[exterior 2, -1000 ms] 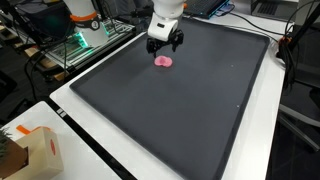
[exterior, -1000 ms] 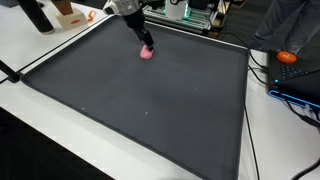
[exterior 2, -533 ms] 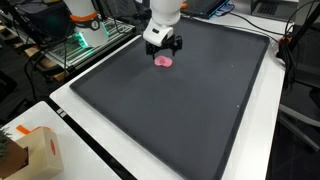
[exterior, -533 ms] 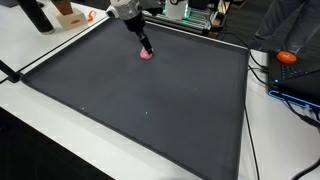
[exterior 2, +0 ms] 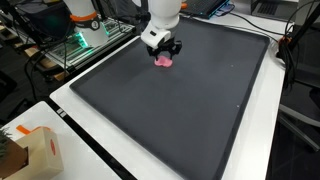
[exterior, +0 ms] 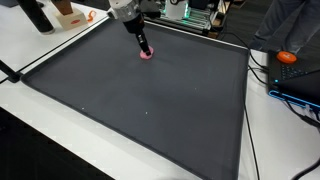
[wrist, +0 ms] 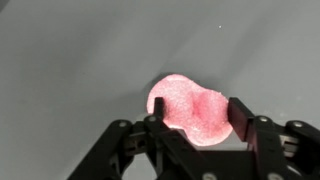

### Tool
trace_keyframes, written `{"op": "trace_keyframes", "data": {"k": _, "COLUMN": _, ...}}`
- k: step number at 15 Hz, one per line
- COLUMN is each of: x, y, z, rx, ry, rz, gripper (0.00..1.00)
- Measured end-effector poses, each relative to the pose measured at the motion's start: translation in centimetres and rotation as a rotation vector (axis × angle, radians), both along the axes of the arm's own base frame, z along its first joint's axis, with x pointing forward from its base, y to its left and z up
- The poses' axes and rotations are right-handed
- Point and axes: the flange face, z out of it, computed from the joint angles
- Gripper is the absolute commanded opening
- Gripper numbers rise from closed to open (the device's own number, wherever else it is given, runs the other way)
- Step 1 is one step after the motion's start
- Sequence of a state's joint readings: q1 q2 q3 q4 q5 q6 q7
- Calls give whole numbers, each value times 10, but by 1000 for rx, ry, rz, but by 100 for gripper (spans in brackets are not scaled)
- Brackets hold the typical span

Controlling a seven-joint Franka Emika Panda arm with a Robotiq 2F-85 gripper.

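A small pink foam-like lump (wrist: 190, 108) lies on the black mat (exterior: 150, 110) near its far edge, and both exterior views show it (exterior: 147, 56) (exterior 2: 164, 63). My gripper (wrist: 198, 114) is lowered over it (exterior: 145, 48) (exterior 2: 163, 52), one finger on each side. The left fingertip (wrist: 157, 108) overlaps the lump's edge. No visible gap separates the right fingertip (wrist: 240, 118) from it. The jaws stand partly closed around the lump, which rests on the mat.
White table borders surround the mat (exterior 2: 190, 120). A cardboard box (exterior 2: 35, 150) sits at one corner. An orange object (exterior: 287, 57) and cables lie beside the mat. Green-lit electronics (exterior 2: 85, 38) and a dark bottle (exterior: 35, 15) stand behind.
The gripper has come down over the pink lump and its jaws have narrowed around it. The lump has stayed in place.
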State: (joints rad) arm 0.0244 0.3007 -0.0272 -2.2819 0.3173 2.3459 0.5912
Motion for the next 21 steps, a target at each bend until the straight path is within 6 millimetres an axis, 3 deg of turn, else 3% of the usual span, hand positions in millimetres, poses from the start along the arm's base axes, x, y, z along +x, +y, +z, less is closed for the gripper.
{"op": "trace_keyframes", "data": {"k": 5, "x": 0, "y": -1, "z": -1, "rx": -8, "ry": 8, "rz": -36, "gripper": 1}}
{"op": "trace_keyframes", "data": {"k": 15, "x": 1, "y": -1, "z": 0, "rx": -12, "ry": 11, "rz": -52, "gripper": 1}}
{"op": "trace_keyframes", "data": {"k": 17, "x": 1, "y": -1, "z": 0, "rx": -12, "ry": 11, "rz": -52, "gripper": 5}}
{"op": "trace_keyframes", "data": {"k": 18, "x": 1, "y": -1, "z": 0, "rx": -12, "ry": 11, "rz": -52, "gripper": 30}}
{"op": "trace_keyframes", "data": {"k": 21, "x": 2, "y": -1, "z": 0, "rx": -11, "ry": 9, "rz": -47, "gripper": 38}}
